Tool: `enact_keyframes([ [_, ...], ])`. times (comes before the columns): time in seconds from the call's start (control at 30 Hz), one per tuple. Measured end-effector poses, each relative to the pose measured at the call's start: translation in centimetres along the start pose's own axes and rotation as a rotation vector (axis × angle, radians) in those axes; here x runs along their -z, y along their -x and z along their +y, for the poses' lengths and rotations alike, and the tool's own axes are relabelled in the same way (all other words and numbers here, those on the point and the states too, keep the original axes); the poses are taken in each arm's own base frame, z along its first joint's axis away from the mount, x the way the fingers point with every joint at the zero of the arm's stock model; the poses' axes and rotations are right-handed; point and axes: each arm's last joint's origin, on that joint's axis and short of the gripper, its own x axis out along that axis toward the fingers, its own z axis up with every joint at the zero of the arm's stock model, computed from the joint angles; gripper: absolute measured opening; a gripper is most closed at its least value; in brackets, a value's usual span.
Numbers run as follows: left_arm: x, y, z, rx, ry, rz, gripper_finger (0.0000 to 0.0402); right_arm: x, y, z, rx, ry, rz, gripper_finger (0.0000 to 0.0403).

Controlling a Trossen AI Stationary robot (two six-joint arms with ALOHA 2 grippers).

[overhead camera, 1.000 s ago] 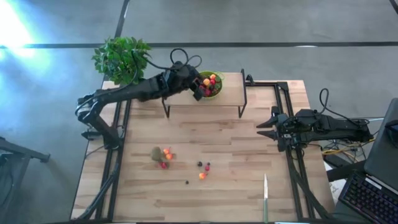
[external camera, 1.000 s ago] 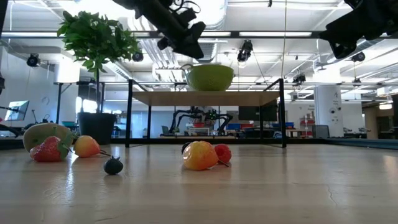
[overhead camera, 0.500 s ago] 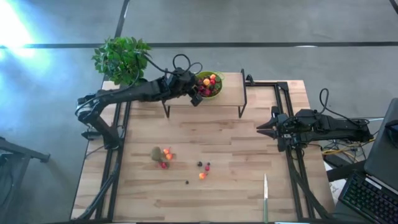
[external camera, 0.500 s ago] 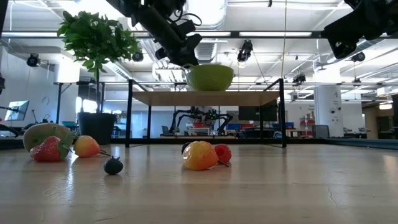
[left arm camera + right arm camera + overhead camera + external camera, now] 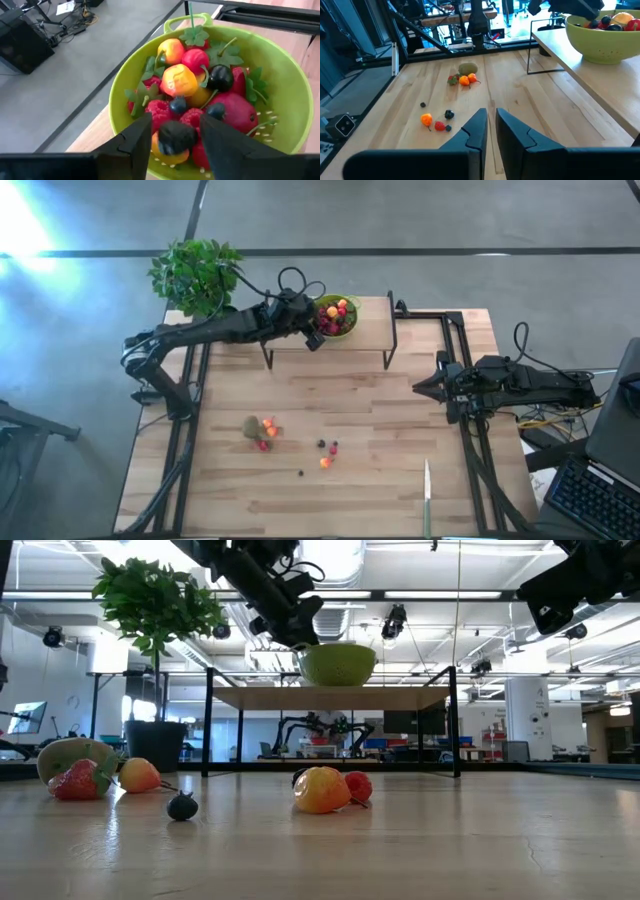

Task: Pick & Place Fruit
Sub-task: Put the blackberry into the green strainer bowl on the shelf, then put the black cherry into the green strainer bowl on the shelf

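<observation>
Hovering at the lime-green bowl (image 5: 338, 316) on the raised shelf (image 5: 370, 330), left gripper (image 5: 175, 135) parted around a dark berry (image 5: 175, 136); right gripper (image 5: 418, 385) waiting nearly closed, empty; loose fruit (image 5: 262, 430) on table (image 5: 380, 470) likely light, rolling, best pinched mid-body; knife (image 5: 427, 498) well apart.

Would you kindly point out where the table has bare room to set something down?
Bare wood lies between the fruit clusters and the knife, and below the raised shelf. The bowl is crowded, with the left claw at its rim.
</observation>
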Motion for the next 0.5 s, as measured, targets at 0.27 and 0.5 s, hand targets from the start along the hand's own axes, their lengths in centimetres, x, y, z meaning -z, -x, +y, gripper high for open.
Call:
enact_keyframes([
  [0.27,-0.8,0.4,0.1,0.001,-0.040,-0.011,0.0210,0.0,0.0,0.0,0.000,0.000,0.000,0.0048],
  [0.5,-3.4,2.7,-0.7,0.096,-0.062,-0.021,0.0207,0.0,0.0,0.0,0.000,0.000,0.000,0.0070],
])
